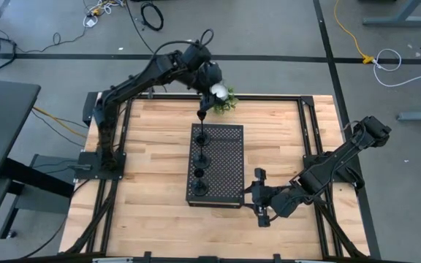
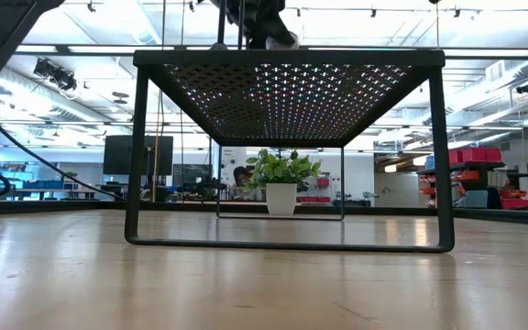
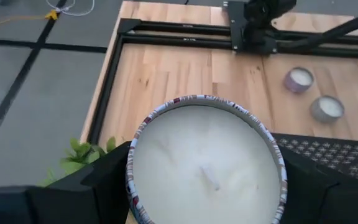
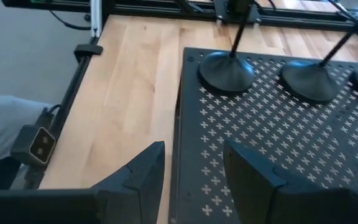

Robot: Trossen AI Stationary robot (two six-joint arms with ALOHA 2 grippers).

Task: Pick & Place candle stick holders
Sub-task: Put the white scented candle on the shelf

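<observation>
White wax fills the round tin candle [image 3: 205,163] gripped by the left hand [image 1: 215,90], whose fingers [image 3: 98,180] stand fairly wide apart, pressed to the tin's two sides. That hand hangs above the table's [image 1: 152,131] far edge, just beside the small potted plant [image 1: 226,102] and beyond the far end of the black perforated box [image 1: 225,164]. The right hand [image 1: 262,213] hangs in the air near the box's near right corner, its fingers [image 4: 143,171] parted and holding nothing. Candle stick holders [image 1: 202,136] stand upright on the box top in a row along its left side, stems vertical, flared bases down on the perforated metal; the high view shows three bases. Two more small candles [image 3: 298,79] lie on the bare wood, well apart from the box.
</observation>
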